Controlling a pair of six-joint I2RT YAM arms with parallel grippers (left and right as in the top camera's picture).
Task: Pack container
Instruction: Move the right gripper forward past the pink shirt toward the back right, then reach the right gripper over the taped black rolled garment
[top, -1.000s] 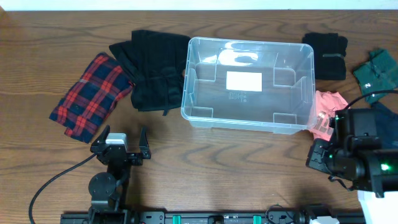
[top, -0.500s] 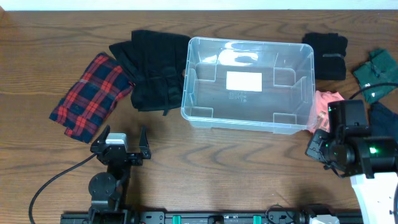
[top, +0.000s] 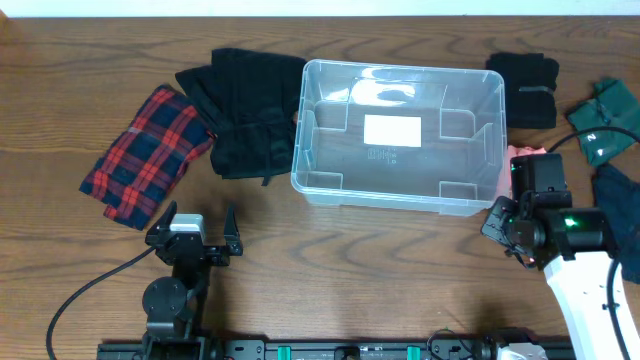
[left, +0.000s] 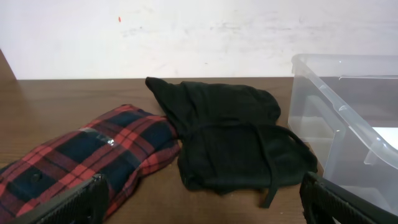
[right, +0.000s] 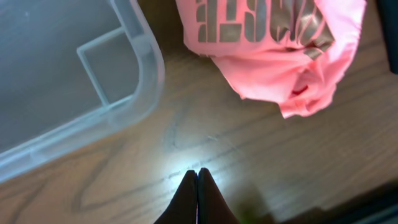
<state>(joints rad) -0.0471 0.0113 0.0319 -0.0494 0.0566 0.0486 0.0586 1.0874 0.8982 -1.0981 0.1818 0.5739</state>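
Open wooden table (top: 380, 270) lies before me. The clear container (top: 340, 140) sits centre-back. My left gripper (top: 197, 228) rests spread wide near the front edge. My right gripper (right: 197, 177), pinched shut, has moved forward to the container's near right corner, beside a pink shirt (right: 273, 43).

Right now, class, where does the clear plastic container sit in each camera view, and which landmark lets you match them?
Overhead: the container sits at upper centre, empty.
Left wrist: one corner fills the right edge, beside the black garment.
Right wrist: one rounded corner at upper left, near the pink garment.
Shared landmark: the black garment off its left end, in overhead and left wrist only.
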